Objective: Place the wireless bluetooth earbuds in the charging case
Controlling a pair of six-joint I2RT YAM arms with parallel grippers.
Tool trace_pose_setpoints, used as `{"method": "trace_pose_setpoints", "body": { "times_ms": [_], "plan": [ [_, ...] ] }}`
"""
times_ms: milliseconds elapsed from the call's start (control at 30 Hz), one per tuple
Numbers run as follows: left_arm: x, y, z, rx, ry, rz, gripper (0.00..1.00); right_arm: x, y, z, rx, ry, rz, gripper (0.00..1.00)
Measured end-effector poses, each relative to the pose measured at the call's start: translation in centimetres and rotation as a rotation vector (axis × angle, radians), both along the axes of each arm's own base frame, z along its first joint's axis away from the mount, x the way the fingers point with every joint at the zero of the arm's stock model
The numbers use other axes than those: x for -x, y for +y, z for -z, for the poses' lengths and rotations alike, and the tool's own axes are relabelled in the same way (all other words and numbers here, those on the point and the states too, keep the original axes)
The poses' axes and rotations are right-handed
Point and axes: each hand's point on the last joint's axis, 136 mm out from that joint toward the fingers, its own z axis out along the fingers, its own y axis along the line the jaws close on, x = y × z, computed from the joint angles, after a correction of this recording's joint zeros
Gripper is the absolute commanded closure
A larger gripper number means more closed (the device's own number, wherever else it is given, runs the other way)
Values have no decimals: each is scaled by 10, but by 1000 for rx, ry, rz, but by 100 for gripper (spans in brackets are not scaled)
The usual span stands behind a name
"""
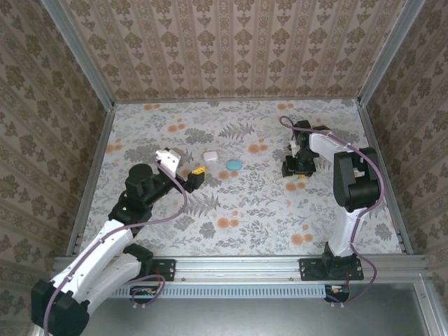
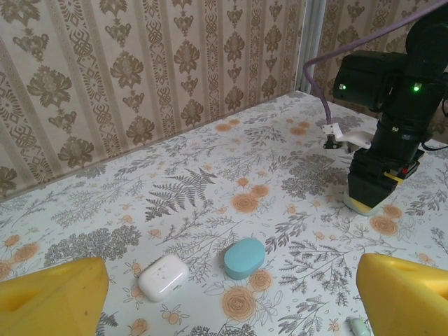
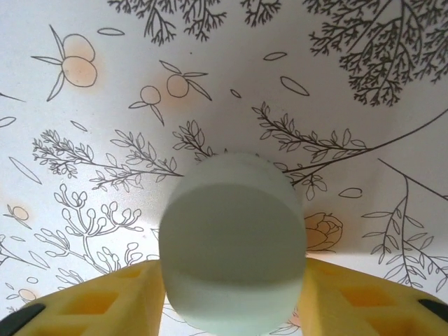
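nothing is seated yet that i can see: my left gripper (image 1: 182, 166) hangs wide open near the closed white case (image 2: 163, 277) and teal case (image 2: 244, 257), one pale bud (image 2: 357, 326) lies loose by its finger, and my right gripper (image 1: 297, 175) straddles a pale green case (image 3: 231, 245), though i cannot tell if it is clamped.

Soft, even light falls from above on the floral table (image 1: 245, 203), leaving only a faint shadow under the white case (image 2: 163, 277). In the right wrist view a pale rounded object (image 3: 231, 241) looms blurred near the lens. The left wrist view's yellow fingers (image 2: 49, 297) are equally soft.
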Motion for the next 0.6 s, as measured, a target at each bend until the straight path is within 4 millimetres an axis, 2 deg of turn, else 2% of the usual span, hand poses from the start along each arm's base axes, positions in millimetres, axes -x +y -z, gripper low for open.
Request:
{"method": "trace_pose_setpoints", "body": {
  "times_ms": [267, 600],
  "plan": [
    [4, 2, -7, 14, -25, 0, 8, -4, -2, -12, -11, -32, 28, 35],
    [6, 3, 2, 12, -21, -1, 7, -7, -3, -17, -17, -39, 58, 34]
  ]
}}
